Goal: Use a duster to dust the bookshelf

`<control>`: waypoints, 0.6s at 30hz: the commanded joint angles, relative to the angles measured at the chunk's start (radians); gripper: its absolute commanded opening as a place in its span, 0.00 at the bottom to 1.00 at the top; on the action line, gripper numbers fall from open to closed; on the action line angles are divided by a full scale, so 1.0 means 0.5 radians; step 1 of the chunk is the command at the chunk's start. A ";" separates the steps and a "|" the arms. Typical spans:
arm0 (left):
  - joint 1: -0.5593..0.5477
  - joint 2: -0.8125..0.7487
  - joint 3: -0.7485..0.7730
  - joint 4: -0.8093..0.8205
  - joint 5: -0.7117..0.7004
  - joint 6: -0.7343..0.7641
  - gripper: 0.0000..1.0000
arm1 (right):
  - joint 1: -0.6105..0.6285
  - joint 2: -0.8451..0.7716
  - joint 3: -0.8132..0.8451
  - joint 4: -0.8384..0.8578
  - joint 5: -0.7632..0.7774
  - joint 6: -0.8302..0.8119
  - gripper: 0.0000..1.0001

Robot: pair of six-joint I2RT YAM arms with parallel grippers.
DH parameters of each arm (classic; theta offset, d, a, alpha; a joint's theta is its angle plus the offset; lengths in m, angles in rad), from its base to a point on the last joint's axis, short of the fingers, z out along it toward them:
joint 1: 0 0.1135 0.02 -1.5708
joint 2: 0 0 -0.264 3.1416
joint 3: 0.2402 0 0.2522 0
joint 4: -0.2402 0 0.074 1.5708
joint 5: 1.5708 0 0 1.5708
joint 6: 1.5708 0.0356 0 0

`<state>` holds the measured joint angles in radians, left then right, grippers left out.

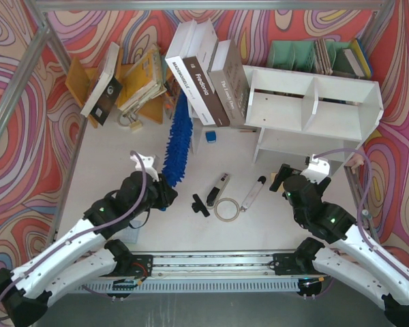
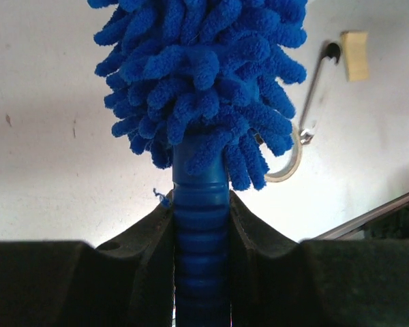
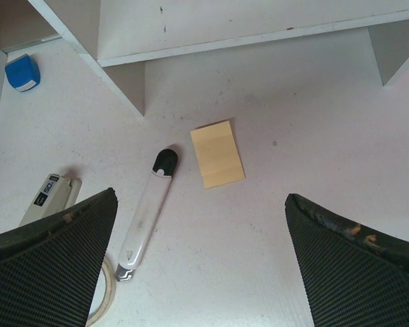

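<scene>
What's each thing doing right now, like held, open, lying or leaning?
duster, held by its handle
left gripper, shut on the duster handle
right gripper, open and empty
bookshelf, standing, being dusted
books, tilted, leaning toward the bookshelf
tape ring, lying flat

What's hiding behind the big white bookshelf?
A green file rack stands behind the bookshelf, with books in its slots. The bookshelf covers its bottom part, so anything low down there can't be seen.
</scene>
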<state>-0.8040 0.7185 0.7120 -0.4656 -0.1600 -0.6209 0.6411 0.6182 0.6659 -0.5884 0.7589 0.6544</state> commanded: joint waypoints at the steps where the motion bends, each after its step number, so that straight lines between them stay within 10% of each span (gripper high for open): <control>1: -0.006 0.079 -0.182 0.225 0.151 -0.059 0.00 | -0.002 0.003 -0.009 0.008 0.044 0.007 0.99; 10: -0.006 0.269 -0.511 0.393 0.102 -0.184 0.00 | -0.003 0.008 -0.009 0.008 0.041 0.004 0.99; 18: -0.004 0.179 -0.064 0.066 0.040 0.048 0.00 | -0.003 -0.003 0.001 0.003 0.035 0.004 0.99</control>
<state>-0.8040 0.8658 0.5404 -0.4061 -0.1272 -0.6880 0.6411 0.6228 0.6659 -0.5884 0.7589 0.6544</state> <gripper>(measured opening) 0.343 0.986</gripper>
